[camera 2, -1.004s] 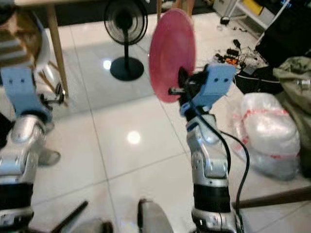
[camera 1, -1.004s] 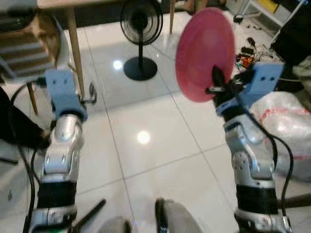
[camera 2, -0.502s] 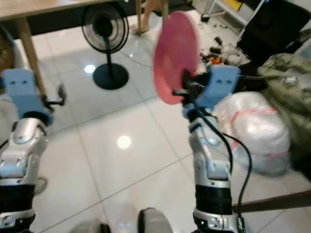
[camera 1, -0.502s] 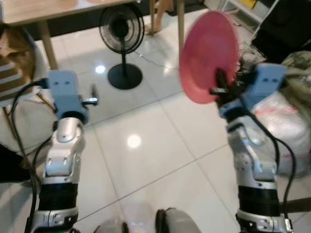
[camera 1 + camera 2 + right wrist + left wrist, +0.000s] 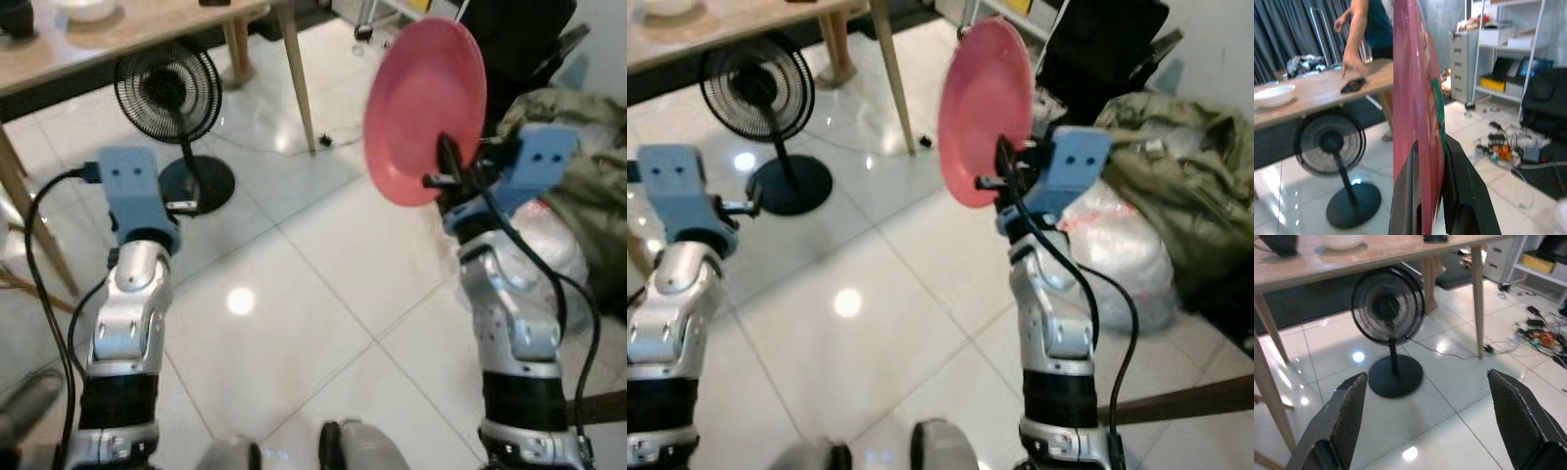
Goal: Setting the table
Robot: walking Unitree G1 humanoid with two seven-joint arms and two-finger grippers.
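While pinched upright by the right end effector [image 5: 443, 168], round glossy pink plate [image 5: 423, 108], left end effector [image 5: 1425, 421] spread.

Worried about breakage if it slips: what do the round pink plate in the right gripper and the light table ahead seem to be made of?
The round pink plate looks like plastic or melamine: thin edge, even glossy colour, though glazed ceramic cannot be ruled out. The right gripper pinches its rim, holding it upright. The light table looks like pale wood or wood veneer, with visible grain and matching legs.
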